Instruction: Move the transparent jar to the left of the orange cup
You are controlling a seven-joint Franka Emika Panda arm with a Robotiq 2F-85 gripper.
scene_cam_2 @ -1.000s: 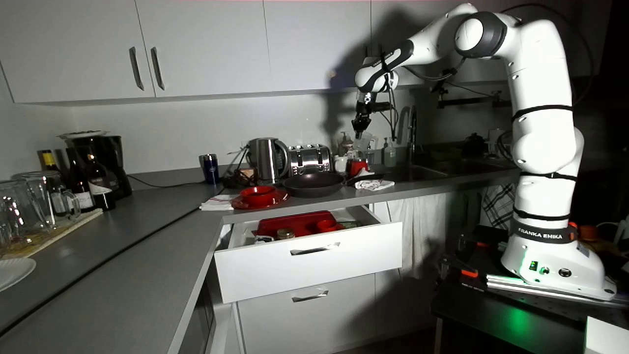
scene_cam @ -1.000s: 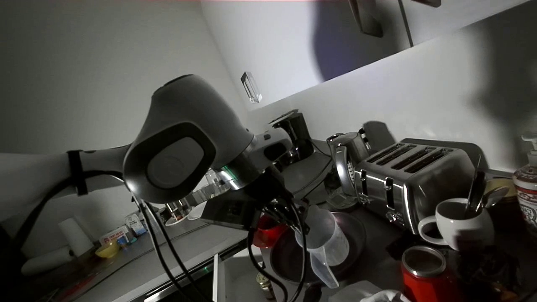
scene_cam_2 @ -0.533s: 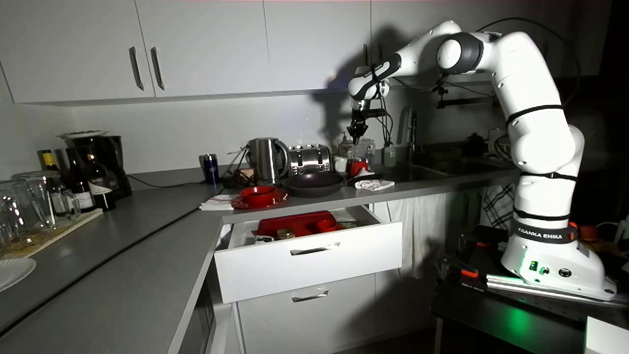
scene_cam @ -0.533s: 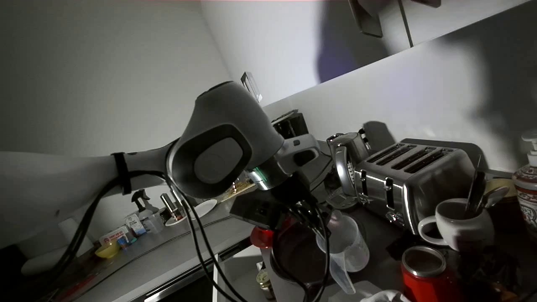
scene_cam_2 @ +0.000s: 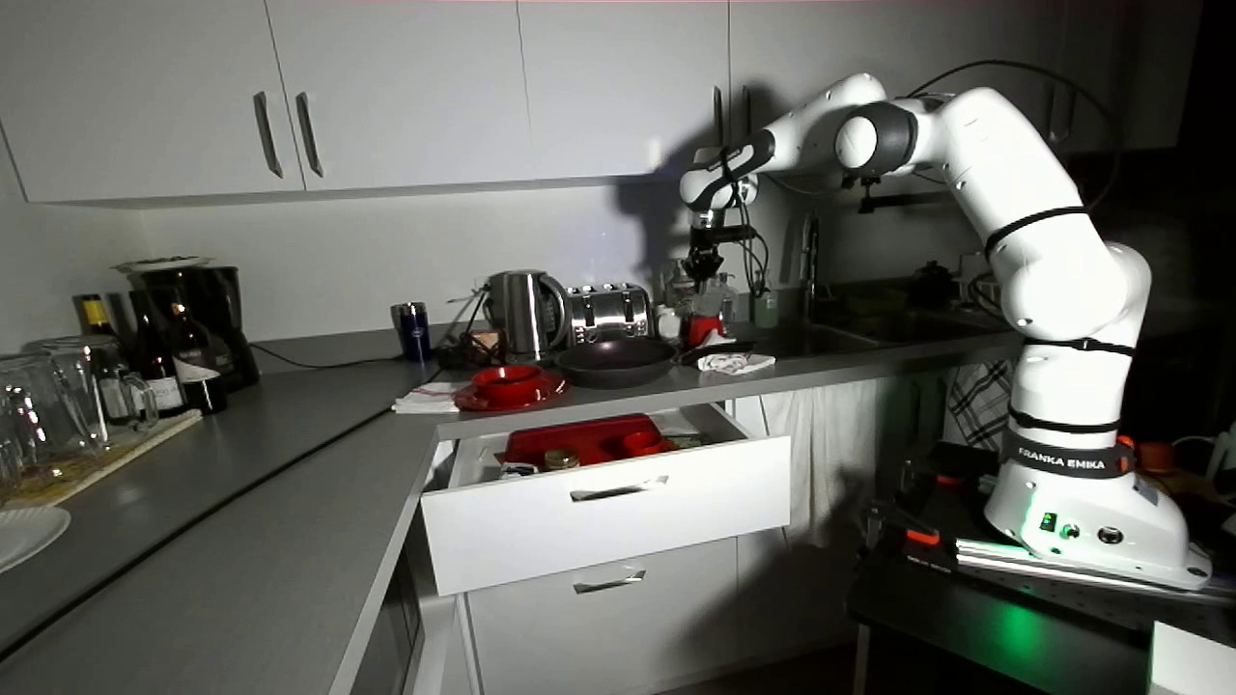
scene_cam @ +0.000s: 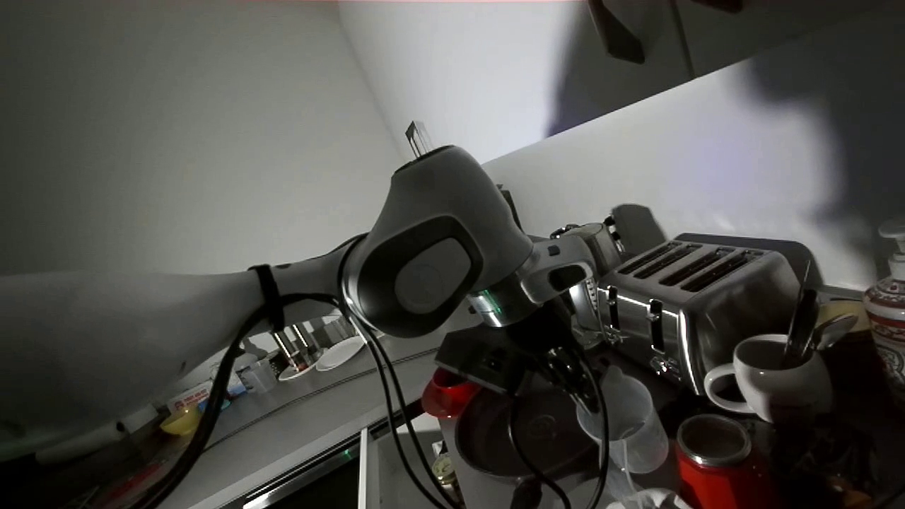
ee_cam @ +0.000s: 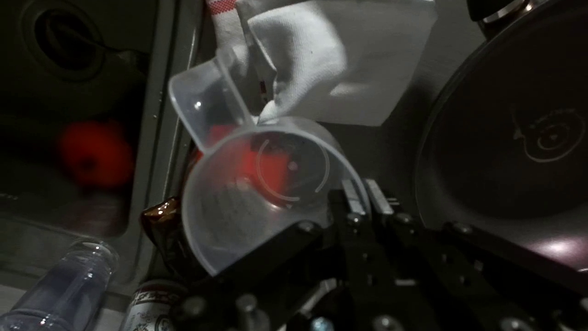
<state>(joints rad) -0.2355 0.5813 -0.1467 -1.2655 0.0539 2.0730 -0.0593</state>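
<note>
The transparent jar is a clear plastic vessel with a round rim and a handle; it shows in both exterior views (scene_cam: pixel 640 420) (scene_cam_2: pixel 708 303) and in the wrist view (ee_cam: pixel 229 220). My gripper (ee_cam: pixel 367 196) is shut on its rim, one finger inside and one outside. The gripper also shows in both exterior views (scene_cam: pixel 590 396) (scene_cam_2: pixel 702 274). The jar hangs off the counter. The orange cup (scene_cam: pixel 717 481), red with a dark inside and metallic rim, stands beside it; it shows below the jar in an exterior view (scene_cam_2: pixel 703 333) and blurred through the jar's bottom in the wrist view (ee_cam: pixel 271 170).
A dark pan (scene_cam: pixel 523 431) lies beside the jar. A white mug (scene_cam: pixel 781 385) with utensils and a toaster (scene_cam: pixel 707 304) stand behind the orange cup. A cloth (ee_cam: pixel 298 55) and a sink edge (ee_cam: pixel 158 115) are close by. A drawer (scene_cam_2: pixel 608 512) below is open.
My arm has moved lower and carried the jar from above the pan toward the orange cup. The jar stays in the gripper; the other things have not moved.
</note>
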